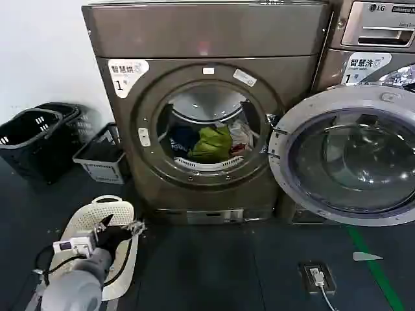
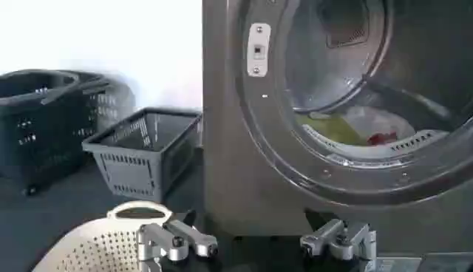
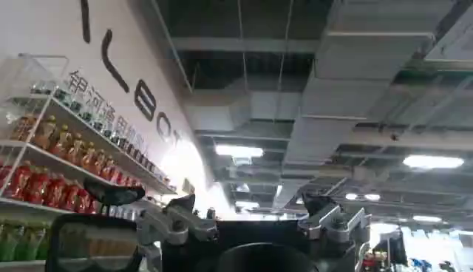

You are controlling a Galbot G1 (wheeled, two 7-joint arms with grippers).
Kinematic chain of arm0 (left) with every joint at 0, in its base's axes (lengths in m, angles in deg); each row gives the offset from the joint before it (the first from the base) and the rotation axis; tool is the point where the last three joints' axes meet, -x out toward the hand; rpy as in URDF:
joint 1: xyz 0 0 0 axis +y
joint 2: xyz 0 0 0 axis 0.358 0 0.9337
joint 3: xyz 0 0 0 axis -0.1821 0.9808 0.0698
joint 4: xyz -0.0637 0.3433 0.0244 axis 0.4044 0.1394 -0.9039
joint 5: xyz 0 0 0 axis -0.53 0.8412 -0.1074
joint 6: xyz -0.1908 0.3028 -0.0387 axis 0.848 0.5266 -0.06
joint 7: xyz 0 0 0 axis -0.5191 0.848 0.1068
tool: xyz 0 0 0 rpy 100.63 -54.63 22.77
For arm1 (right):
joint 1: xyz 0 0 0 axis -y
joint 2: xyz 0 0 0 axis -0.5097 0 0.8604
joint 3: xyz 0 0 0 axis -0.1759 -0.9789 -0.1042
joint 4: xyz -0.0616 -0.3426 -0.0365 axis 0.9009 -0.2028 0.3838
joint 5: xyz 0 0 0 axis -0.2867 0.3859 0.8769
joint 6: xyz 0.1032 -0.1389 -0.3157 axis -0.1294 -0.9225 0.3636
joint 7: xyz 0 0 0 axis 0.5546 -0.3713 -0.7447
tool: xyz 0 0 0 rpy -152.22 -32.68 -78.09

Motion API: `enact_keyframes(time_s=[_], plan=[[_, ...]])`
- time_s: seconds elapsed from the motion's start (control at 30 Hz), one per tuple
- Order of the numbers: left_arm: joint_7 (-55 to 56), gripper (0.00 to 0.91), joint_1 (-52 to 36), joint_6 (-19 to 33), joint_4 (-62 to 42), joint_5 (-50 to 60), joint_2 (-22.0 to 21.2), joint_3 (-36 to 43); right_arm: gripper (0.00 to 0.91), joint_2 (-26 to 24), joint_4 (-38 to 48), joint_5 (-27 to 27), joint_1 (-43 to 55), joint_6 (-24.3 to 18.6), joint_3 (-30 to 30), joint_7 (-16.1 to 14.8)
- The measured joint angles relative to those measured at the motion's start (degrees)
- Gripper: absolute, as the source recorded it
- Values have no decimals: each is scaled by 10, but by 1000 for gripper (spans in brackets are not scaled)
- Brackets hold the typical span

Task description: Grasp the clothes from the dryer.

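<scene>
Brown and shiny, the dryer [image 1: 207,110] stands against the wall with its round door [image 1: 347,155] swung wide open to the right side. Inside the round hole lie the clothes [image 1: 211,144], a soft heap with a bright green piece in the middle, a dark blue piece on its left and white and red bits on its right. The heap sits at the bottom of the drum, touching nothing but the drum. The left gripper [image 1: 118,228] hangs low in front of the dryer, down by the floor and well apart from the clothes. Its two fingers [image 2: 177,240] are spread wide with nothing between them. Under it lies a white basket [image 1: 84,223] with lots of little holes. A grey basket [image 1: 100,155] sits just beside the dryer on the left, and black baskets [image 1: 35,139] stand farther left by the wall. The right gripper [image 3: 255,222] points up at the ceiling, its fingers apart too and holding nothing. Shelves of bottles [image 3: 44,162] line the wall near it.
</scene>
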State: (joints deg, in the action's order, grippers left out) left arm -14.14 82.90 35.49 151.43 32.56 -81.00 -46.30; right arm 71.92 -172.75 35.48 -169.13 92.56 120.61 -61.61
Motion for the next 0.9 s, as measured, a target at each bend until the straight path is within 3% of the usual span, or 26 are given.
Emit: enact_keyframes(time_s=[0.3, 0.9], plan=[[-8, 907, -6, 28, 1, 15, 0, 3, 907, 10, -10, 8, 5, -12, -10, -24], [-12, 907, -2, 49, 19, 31, -1, -1, 907, 6, -4, 7, 4, -33, -11, -37]])
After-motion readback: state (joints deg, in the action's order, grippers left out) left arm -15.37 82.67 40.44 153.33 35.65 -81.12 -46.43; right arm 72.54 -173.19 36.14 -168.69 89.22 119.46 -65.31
